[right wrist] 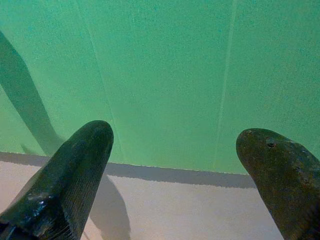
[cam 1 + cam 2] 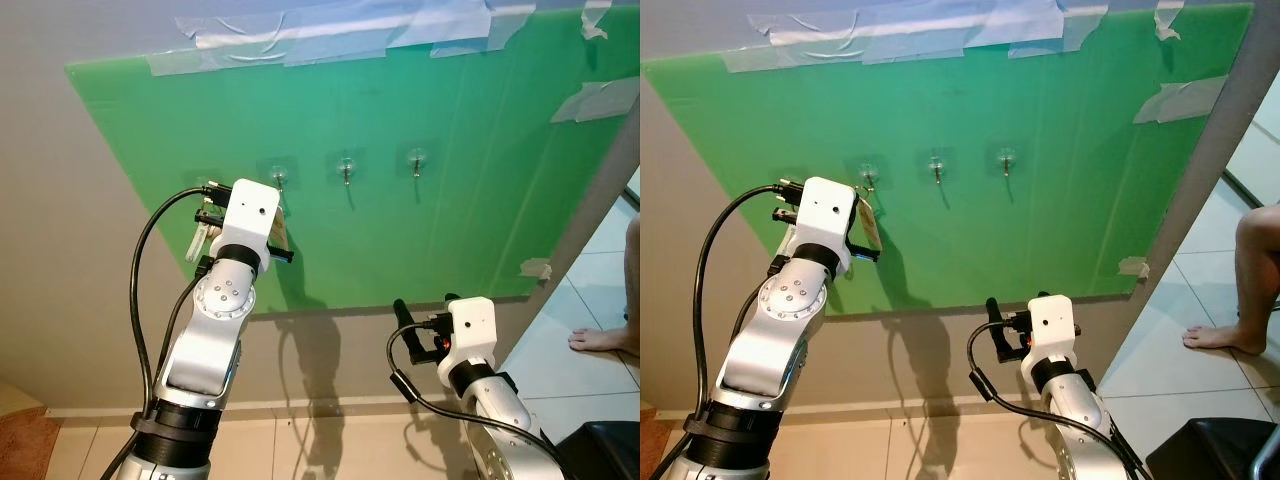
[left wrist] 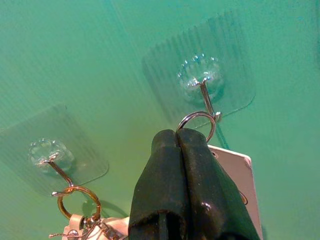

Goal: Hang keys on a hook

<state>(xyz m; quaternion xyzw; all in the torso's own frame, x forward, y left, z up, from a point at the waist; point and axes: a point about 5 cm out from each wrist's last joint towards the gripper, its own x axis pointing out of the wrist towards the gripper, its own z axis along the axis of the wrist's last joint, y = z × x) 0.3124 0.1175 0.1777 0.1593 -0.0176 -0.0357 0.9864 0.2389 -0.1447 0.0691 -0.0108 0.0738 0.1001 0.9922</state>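
My left gripper [image 3: 179, 137] is raised to the green board [image 2: 450, 220] and shut on a metal key ring [image 3: 196, 121] with a white tag [image 3: 236, 172] behind the fingers. The ring lies against the lower tip of a clear stick-on hook [image 3: 201, 80]; I cannot tell if it is threaded on. Beside it, another clear hook [image 3: 46, 152] carries a second key ring [image 3: 78, 199] with keys hanging from it. In the left eye view the tag [image 2: 279, 236] shows just below the hook [image 2: 279, 178]. My right gripper [image 1: 175, 145] is held low, open, with nothing in it.
Two more bare hooks [image 2: 346, 167] [image 2: 417, 158] sit to the right on the board, which is taped to a grey wall. A person's bare foot [image 2: 600, 340] rests on the tiled floor at the right. A black object [image 2: 600, 450] stands at the lower right.
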